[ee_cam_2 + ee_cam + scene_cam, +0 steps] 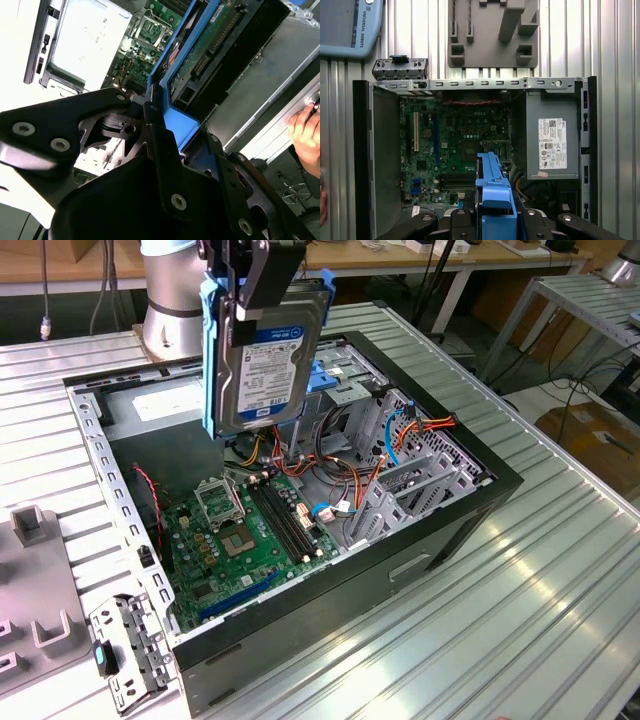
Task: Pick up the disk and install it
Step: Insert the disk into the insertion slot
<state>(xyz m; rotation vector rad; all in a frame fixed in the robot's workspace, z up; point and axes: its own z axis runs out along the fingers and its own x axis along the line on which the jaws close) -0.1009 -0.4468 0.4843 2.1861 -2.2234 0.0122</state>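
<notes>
The open case lies on its side. It holds a green motherboard, a grey power supply with a white sticker at one end, and orange and red cables. The disk hangs upright just above the case, gripped at its top edge by the gripper, whose upper part is cut off by the picture's edge. The disk hides part of the case's interior behind it. A hand shows partly, beside the case. The disk is silver with a white-and-blue label. A blue bracket runs along its edges, and its green circuit side shows in the second wrist view.
</notes>
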